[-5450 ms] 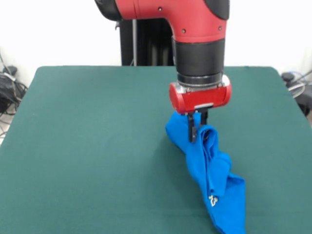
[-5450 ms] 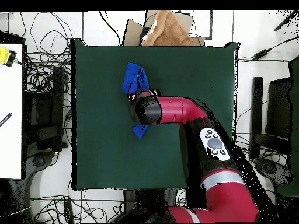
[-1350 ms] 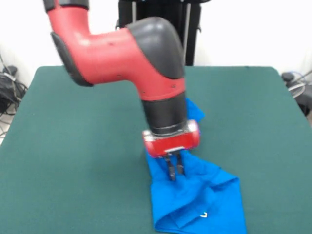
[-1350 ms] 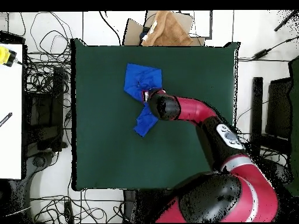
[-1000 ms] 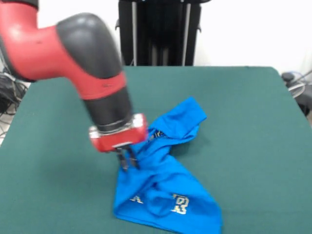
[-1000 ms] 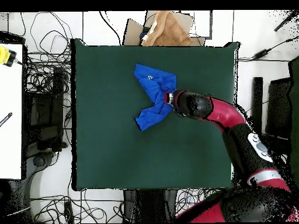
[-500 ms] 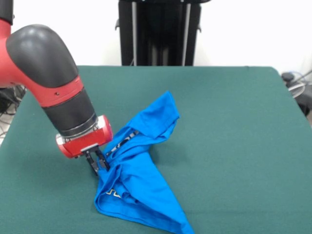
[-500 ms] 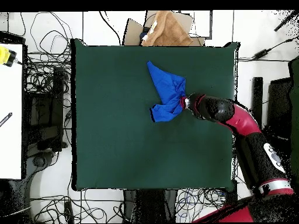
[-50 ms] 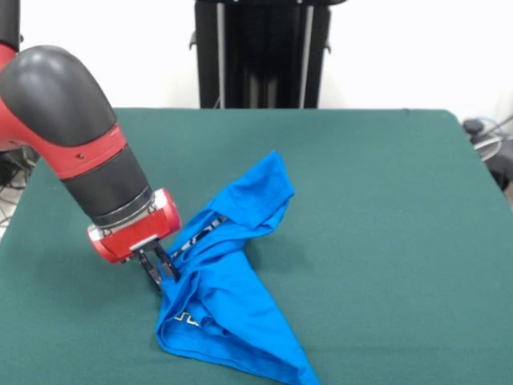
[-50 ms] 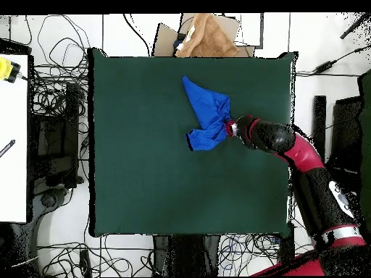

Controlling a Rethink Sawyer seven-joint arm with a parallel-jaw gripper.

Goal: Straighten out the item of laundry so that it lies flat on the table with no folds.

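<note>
the jaws of the gripper are clamped on one edge of the blue t-shirt, which lies bunched and folded on the tabletop, toward its front edge.

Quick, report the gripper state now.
Gripper: shut on the edge of the blue T-shirt, which lies bunched on the table.

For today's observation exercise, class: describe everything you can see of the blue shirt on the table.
The shirt is bright blue soft cloth, bunched and folded rather than flat. One part rises to a peak toward the table's far side, and a wider part trails to the near edge. Bits of white print show in the folds. It lies on the green table, and the gripper is pinching its edge at one side.
</note>
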